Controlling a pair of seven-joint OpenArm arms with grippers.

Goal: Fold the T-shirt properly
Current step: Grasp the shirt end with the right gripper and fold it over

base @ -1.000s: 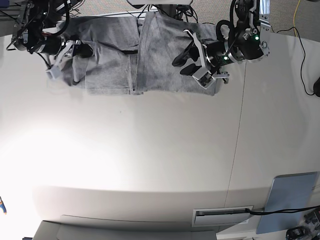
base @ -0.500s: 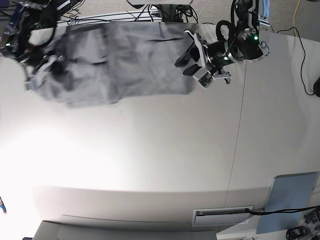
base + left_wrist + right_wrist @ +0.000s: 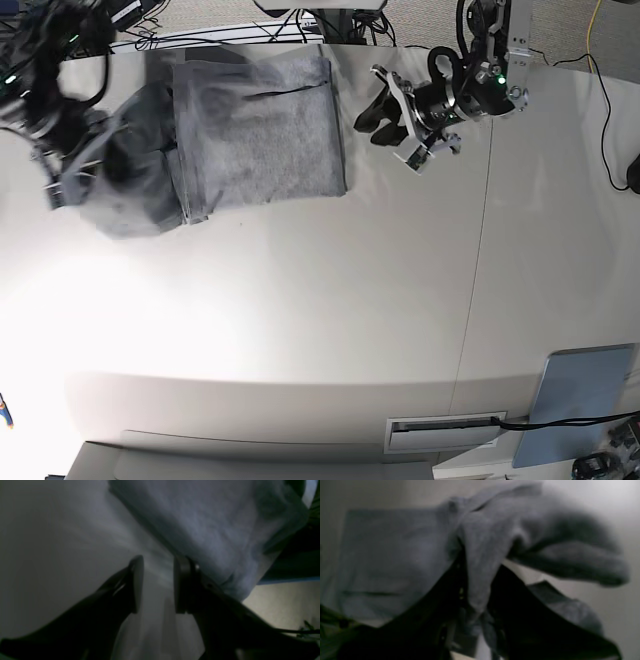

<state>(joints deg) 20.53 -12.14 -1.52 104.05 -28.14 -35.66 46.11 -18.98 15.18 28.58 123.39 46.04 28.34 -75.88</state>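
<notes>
The heather-grey cotton T-shirt [image 3: 255, 125] lies at the upper left of the base view on the white table [image 3: 350, 300]. The right gripper [image 3: 476, 590] pinches its bunched left end. The left gripper [image 3: 385, 120], jaws parted and empty, hovers just right of it.

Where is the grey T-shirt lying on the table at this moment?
In the base view the T-shirt lies at the table's far edge, left of centre; the right gripper pinches its left end, and the left gripper is open, off its right edge.

Bare table [image 3: 330, 320] lies open beyond the left gripper [image 3: 385, 125]; the T-shirt [image 3: 255, 130] lies just beside its fingertips.
</notes>
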